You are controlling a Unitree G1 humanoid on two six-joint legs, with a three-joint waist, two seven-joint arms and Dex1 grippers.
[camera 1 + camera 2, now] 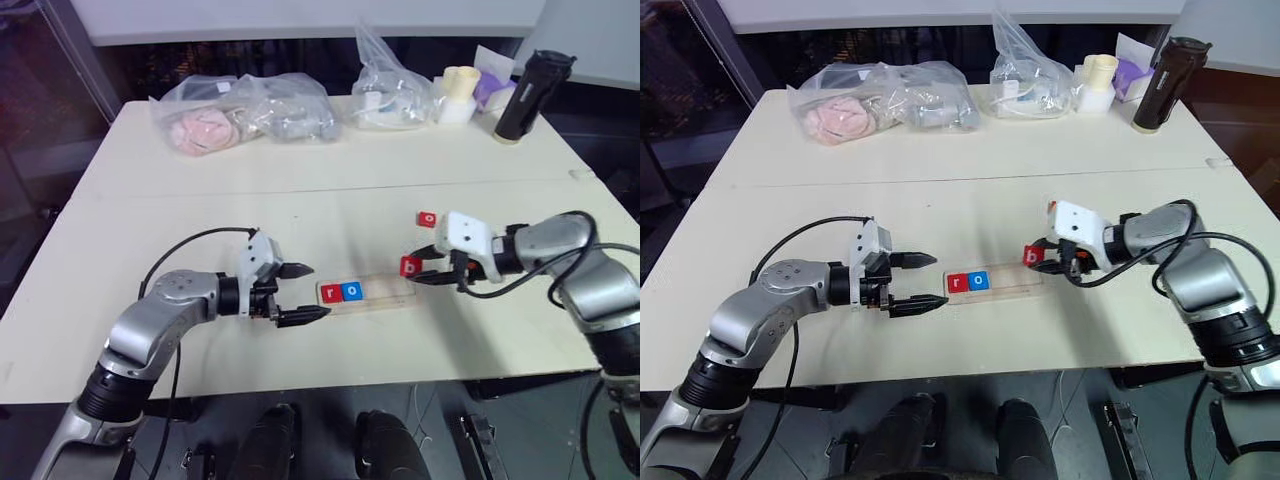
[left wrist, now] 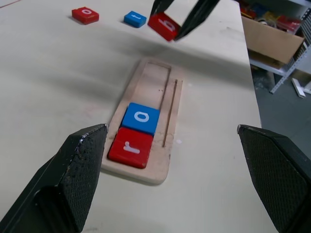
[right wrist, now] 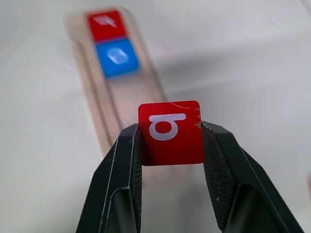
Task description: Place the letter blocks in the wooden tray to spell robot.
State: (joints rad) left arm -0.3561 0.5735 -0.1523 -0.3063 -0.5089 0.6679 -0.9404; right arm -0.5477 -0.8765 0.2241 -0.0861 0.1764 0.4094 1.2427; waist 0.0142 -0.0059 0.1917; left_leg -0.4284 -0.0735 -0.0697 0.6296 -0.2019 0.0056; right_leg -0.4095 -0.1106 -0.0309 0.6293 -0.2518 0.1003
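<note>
Pale wood is what we start from: the wooden tray [image 1: 368,293] lies flat near the front middle of the cream desk [image 1: 300,180], and at its left end we see two letter blocks seated side by side in the slot, a red r block [image 1: 331,292] touching a blue o block [image 1: 351,291], while the rest of the slot stays bare. Above the tray's right end we find the red b block [image 3: 170,132], lifted clear of the desk and pinched on two opposite edges between the black fingers of the right claw [image 1: 413,270], which is clenched firmly on it. Farther back on the desk, beyond that claw, a second red o block [image 1: 427,218] lies flat, and in the left wrist view we also make out a blue t block [image 2: 135,18] lying near it, the two apart from each other and well apart from the tray. To the tray's left, the left claw [image 1: 306,293] hangs just above the desk with its fingers spread wide and nothing between them, pointing toward the tray's r end. Along the far edge of the desk we note clear plastic bags [image 1: 245,110] with soft contents, a small white and cream container [image 1: 456,95], and a black bottle [image 1: 533,95] standing upright.
</note>
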